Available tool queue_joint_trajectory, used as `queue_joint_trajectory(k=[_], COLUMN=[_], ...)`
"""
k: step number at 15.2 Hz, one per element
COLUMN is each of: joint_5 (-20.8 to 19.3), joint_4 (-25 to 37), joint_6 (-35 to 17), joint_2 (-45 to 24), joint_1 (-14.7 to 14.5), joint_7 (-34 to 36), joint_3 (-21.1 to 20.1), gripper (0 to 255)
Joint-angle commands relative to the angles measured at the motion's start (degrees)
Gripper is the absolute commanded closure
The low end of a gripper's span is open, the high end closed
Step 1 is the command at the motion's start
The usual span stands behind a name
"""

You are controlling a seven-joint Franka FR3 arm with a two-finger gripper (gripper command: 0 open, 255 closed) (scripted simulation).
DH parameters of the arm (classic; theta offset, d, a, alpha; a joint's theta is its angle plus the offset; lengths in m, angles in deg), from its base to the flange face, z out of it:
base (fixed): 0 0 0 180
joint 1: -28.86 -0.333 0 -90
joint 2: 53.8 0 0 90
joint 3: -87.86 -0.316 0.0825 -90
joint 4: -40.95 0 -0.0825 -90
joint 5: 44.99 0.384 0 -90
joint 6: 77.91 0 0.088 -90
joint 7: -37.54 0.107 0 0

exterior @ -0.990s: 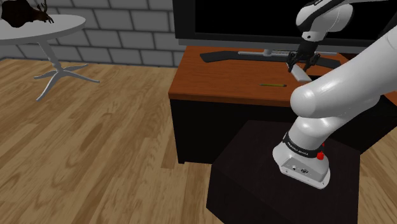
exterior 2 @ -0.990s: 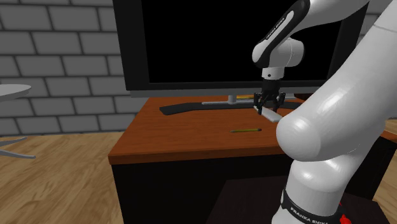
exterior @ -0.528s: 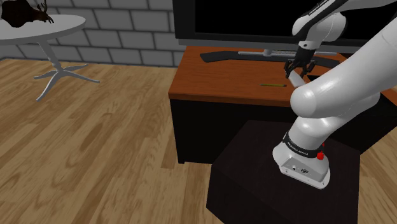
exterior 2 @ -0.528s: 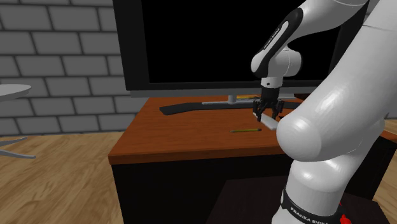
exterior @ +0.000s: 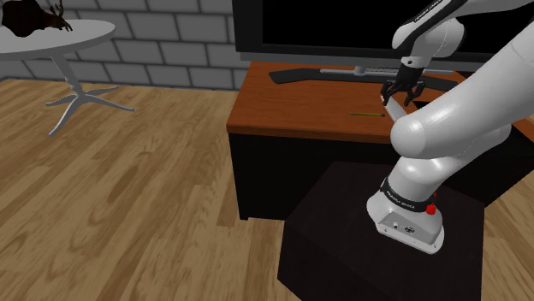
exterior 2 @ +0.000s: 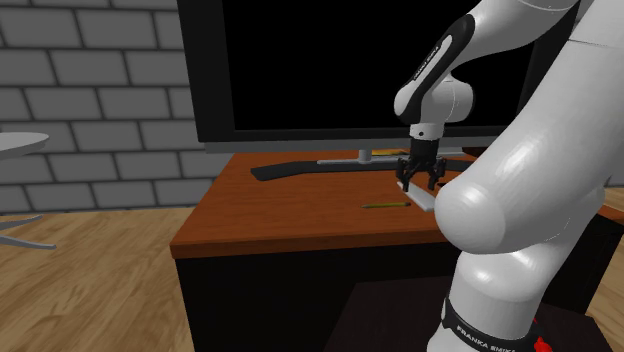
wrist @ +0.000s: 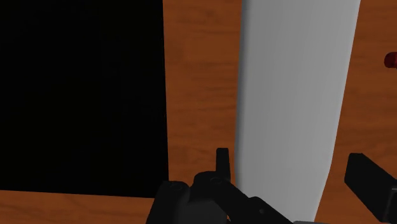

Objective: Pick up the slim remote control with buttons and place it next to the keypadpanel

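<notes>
One white arm [exterior: 453, 111], one black gripper [exterior 2: 418, 184], one slim white remote [exterior 2: 427, 198]; no buttons can be made out on it. One orange-brown wooden cabinet [exterior: 299, 111], centre of the shoulder view. On its top: one black-screened television [exterior: 342, 26] with one dark curved foot [exterior 2: 300, 168], and one thin yellowish stick [exterior 2: 385, 204] lying flat.

One round white table [exterior: 60, 38], upper left of the shoulder view, with one dark brown lump [exterior: 30, 17] on it. One dark box stand [exterior: 342, 231], lower right of that view.

Remote vs gripper: in the wrist view the remote [wrist: 292, 83] runs lengthwise away from the hand, with one black finger [wrist: 221, 162] just outside each long edge. Gripper is open around the remote across its width.

In the second exterior view the remote lies tilted below the fingertips, right of centre, on the cabinet top. It is just to the right of the yellowish stick and in front of the television foot.

One small red shape [wrist: 391, 60] lies beyond the remote's far long edge, unidentifiable.
</notes>
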Motion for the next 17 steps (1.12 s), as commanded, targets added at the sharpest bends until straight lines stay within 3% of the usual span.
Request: queue_joint_trajectory(k=[1,5,9,17], joint_5=[0.0,0.0,-0.7,-0.7], joint_4=[0.0,0.0,3.8,3.8], joint_6=[0.0,0.0,8.8,8.8], joint_2=[0.0,0.0,5.2,5.2], joint_1=[0.0,0.0,0.5,0.5], joint_7=[0.0,0.0,1.0,1.0], joint_3=[0.0,0.0,-1.8,-1.8], gripper=[0,0,0,0])
